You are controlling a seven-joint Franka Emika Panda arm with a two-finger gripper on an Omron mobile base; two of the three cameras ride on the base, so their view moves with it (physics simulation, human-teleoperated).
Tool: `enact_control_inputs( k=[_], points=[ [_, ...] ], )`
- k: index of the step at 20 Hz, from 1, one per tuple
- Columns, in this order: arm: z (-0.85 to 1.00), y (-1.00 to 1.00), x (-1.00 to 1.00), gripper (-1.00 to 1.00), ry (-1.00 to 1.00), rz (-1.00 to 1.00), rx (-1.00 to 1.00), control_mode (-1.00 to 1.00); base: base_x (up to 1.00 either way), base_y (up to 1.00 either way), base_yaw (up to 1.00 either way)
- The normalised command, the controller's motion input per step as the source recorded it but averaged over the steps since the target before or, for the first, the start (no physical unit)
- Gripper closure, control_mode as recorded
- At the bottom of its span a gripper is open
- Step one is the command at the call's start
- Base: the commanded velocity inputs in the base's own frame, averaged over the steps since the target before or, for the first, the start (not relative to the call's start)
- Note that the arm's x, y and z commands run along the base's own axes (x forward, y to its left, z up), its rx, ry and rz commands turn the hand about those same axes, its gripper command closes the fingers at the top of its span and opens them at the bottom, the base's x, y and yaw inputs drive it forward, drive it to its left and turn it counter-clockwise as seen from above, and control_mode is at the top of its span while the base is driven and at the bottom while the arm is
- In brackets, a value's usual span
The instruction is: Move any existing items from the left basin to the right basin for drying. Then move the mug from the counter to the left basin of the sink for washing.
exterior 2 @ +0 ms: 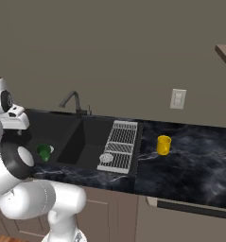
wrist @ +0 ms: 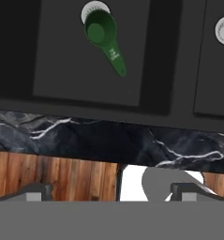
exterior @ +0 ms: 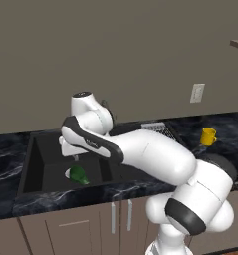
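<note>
A glossy dark-green measuring scoop lies flat on the floor of the wide left basin (exterior 2: 57, 130), its round bowl partly covering the silver drain (wrist: 92, 9). The right basin (exterior 2: 93, 156) holds a grey wire rack (exterior 2: 120, 144). The yellow mug (exterior 2: 163, 144) stands upright on the black marble counter (exterior 2: 195, 165), right of the sink (exterior: 36, 164).

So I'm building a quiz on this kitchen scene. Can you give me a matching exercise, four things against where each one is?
Things:
1. glossy dark-green measuring scoop
2. small bright-yellow mug
3. grey wire rack
4. white wall outlet

Places:
A. over the narrower right basin
B. on the wall above the black marble counter
C. lying in the wider left basin, partly over its drain
D. standing on the counter, right of the sink

Pairs: 1-C, 2-D, 3-A, 4-B
</note>
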Motion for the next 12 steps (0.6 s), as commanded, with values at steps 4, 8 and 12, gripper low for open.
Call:
enact_control_inputs(
  k=[4, 8, 12],
  points=[
    [-0.35, 0.16, 0.22, -1.00, 0.00, 0.00, -0.01, -1.00, 0.00, 0.00, 0.00],
    [-0.32, 0.04, 0.34, -1.00, 0.00, 0.00, 0.00, -1.00, 0.00, 0.00, 0.00],
    [-0.29, 0.00, 0.44, -1.00, 0.00, 0.00, 0.00, -1.00, 0.00, 0.00, 0.00]
  ],
)
